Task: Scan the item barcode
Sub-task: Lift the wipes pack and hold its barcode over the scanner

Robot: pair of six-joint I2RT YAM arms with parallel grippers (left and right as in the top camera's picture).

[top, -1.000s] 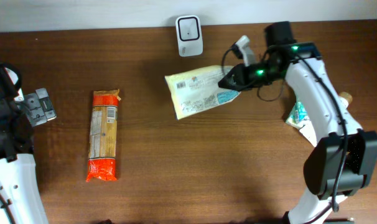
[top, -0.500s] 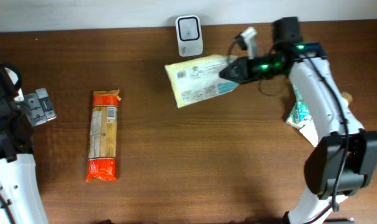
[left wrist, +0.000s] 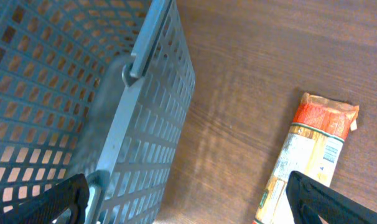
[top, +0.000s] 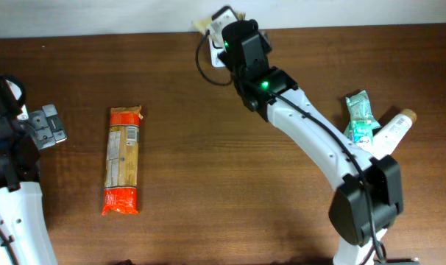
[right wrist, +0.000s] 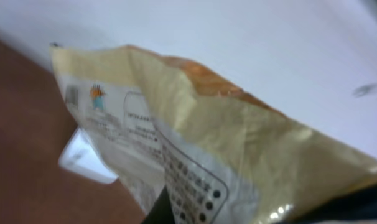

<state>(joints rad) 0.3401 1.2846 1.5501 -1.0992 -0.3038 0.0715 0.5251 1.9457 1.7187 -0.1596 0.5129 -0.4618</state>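
The right gripper (top: pixel 220 23) is pinched tight on one end of the pouch (right wrist: pixel 195 137), which hangs in the air at the back edge of the table (top: pixel 208 184), over the scanner (right wrist: pixel 83 160) by the wall (right wrist: pixel 269 43). From overhead the arm hides nearly all of both, so the wrist view is the only check, and it is blurred. The main risk is a missed read: the pouch is limp and held by one end, so its printed face can sag, crease or turn away from the scanner window. I cannot make out where the barcode is. The pouch's low corner looks very near the scanner, so a further drop or swing could knock the unit over or shove it against the wall. A thin film held in a narrow pinch may also slip if the wrist tilts fast. The left gripper (top: pixel 46 126) stands wide and empty at the far left, near the basket (left wrist: pixel 83 93), well apart from the pasta (top: pixel 123 160), and poses no hazard here.
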